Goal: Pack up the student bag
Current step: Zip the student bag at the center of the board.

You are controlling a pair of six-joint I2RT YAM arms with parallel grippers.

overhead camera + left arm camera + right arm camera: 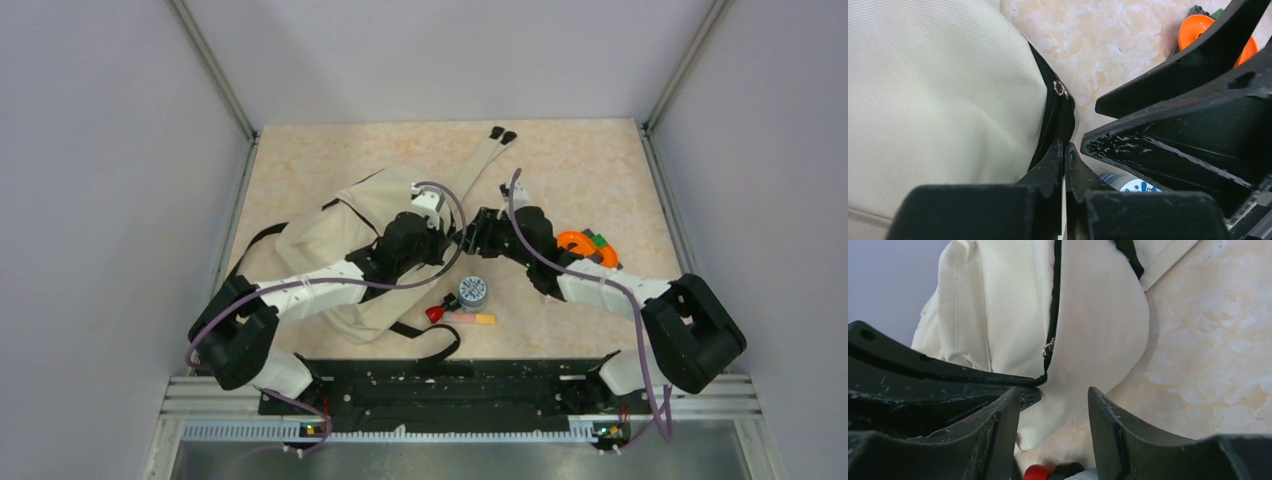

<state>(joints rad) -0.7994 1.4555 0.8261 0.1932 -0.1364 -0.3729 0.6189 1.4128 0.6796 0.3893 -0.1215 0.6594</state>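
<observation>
Marbled beige desk (pixel 590 170), grey walls: the bag (pixel 330 238) lies slumped at left-centre, with both hands at its right edge.
Left hand (pixel 1064 150) is closed tight, tips against the black zipper (pixel 1050 105); I cannot tell whether cloth is pinched. Right hand (pixel 1054 395) stands apart and empty, just beside the same edge. The canvas looks soft, light and floppy, likely to sag and fold when lifted. The zipper band or its metal pull (pixel 1061 89) seems the firmest place to grip.

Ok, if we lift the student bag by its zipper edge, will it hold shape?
Probably not: the student bag lies creased and slumped, so it likely sags. The thin canvas looks light. Loose straps may trail and snag.
</observation>
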